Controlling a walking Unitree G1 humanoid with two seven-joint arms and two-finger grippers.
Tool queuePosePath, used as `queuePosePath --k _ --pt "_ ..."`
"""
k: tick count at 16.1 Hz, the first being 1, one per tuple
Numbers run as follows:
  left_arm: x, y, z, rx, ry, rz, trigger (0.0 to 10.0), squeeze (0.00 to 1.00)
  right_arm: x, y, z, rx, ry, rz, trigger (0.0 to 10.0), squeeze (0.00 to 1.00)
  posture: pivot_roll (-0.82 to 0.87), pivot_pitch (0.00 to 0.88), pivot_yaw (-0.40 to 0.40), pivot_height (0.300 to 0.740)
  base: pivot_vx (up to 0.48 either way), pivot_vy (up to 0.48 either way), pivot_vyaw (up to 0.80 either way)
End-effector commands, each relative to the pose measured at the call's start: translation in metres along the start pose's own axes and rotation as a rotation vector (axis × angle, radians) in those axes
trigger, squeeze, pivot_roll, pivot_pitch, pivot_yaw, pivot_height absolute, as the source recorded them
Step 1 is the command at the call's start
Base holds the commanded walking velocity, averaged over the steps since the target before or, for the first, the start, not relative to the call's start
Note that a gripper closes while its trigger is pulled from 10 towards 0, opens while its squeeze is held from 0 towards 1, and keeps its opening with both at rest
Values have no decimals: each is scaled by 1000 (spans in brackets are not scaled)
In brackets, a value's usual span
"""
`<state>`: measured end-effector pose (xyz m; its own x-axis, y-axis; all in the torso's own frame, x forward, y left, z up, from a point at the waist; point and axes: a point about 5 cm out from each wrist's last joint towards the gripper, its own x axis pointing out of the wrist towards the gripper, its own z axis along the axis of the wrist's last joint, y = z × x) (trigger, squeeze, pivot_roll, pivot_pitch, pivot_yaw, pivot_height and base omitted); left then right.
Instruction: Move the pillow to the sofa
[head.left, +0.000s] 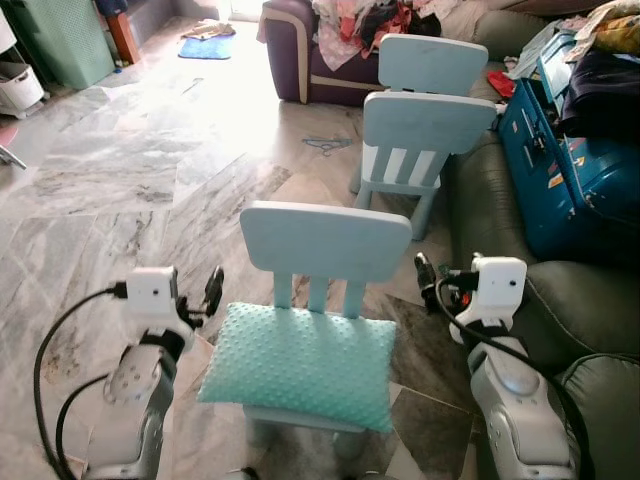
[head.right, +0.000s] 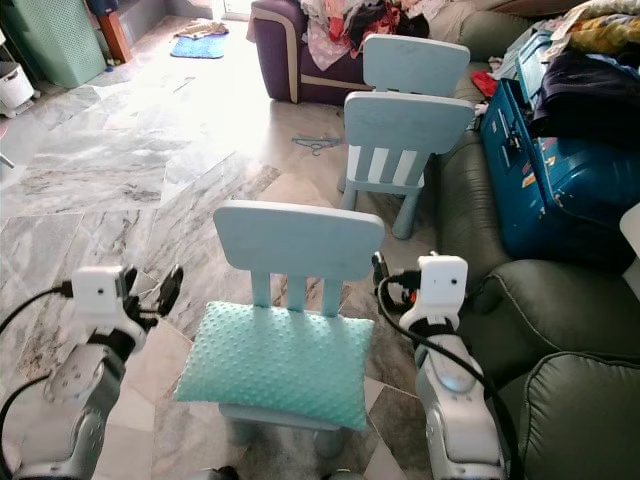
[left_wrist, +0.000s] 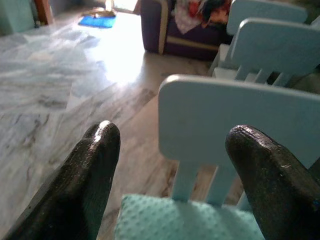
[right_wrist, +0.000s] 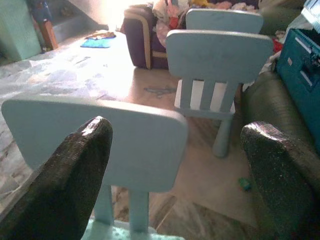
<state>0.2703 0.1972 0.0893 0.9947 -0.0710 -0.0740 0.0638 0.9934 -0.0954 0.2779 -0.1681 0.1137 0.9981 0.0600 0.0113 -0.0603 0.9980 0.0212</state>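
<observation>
Pillow (head.left: 300, 365) lies on chair (head.left: 325, 240) seat. Left gripper (head.left: 212, 290), right gripper (head.left: 425, 272) flank it, both spread, empty. Advice: lower together, squeeze pillow edges evenly, then lift toward sofa (head.left: 580, 310).

Left arm: silver, raised forward at the robot's left, white wrist camera block on top, black cable looping below; left gripper (head.left: 212, 290) with its two black fingers (left_wrist: 85, 180) spread wide apart. Right arm: silver, raised forward at the robot's right, white camera block at the wrist, black cable alongside; right gripper (head.left: 427, 272) likewise spread, fingers (right_wrist: 70, 180) well parted
</observation>
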Motion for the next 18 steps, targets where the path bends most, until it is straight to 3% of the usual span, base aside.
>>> queuePosePath --k 1,2,10,18 --pt "-4 2 1 9 6 -4 10000 0 -4 2 1 5 2 10 10000 0 -50 174 -21 740 0 0 0" --pt "-12 3 -2 12 16 -2 10000 0 -10 3 -1 8 12 11 10000 0 -49 194 -23 740 0 0 0" --pt "-27 6 -5 21 60 9 10000 0 -23 4 -7 4 73 35 10000 0 -43 275 -41 740 0 0 0" --pt "-29 6 -3 22 71 8 10000 0 -25 7 -5 16 81 40 10000 0 -45 284 -39 740 0 0 0"
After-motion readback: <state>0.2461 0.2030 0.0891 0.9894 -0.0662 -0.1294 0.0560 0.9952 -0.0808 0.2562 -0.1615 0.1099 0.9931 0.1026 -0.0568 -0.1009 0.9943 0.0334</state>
